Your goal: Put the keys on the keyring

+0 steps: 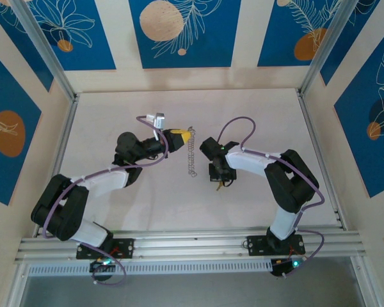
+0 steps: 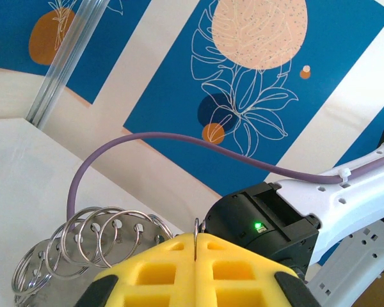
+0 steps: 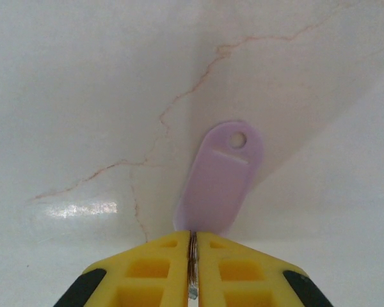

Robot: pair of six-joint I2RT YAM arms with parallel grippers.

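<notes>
Top external view: the two arms reach in toward the middle of the pale counter (image 1: 269, 115), and the keyring (image 1: 191, 153) runs as a thin, beaded silvery line between them. The left end effector (image 1: 187, 135) sits at the far end of that line, its yellow fingers (image 1: 178, 135) pressed together right against it. The right end effector (image 1: 219, 181) points down at the counter just to the right of the ring's near end, close to it but apart from it. From the left wrist, the left end effector (image 2: 196, 240) is fully closed, with a thin upright strand of the keyring's wire pinched between the two yellow pads (image 2: 157, 272). The rest of the keyring (image 2: 51, 262) fans out low on the left as a row of overlapping silvery loops. A purple cable (image 2: 179, 137) arcs above them, and the black body of the right arm (image 2: 262, 224), with a small green light, is just past the fingertips. From the right wrist, the right end effector (image 3: 193, 240) is also clamped tight, nipping the small metal blade of the key (image 3: 221, 179) in the narrow seam between its pads. The key's lilac plastic head sticks straight out beyond the fingertips, its small round hole at the far tip. It leans a little to the right over the veined, marble-look counter (image 3: 83, 96). I cannot tell whether the head touches the surface or hangs just above it.
</notes>
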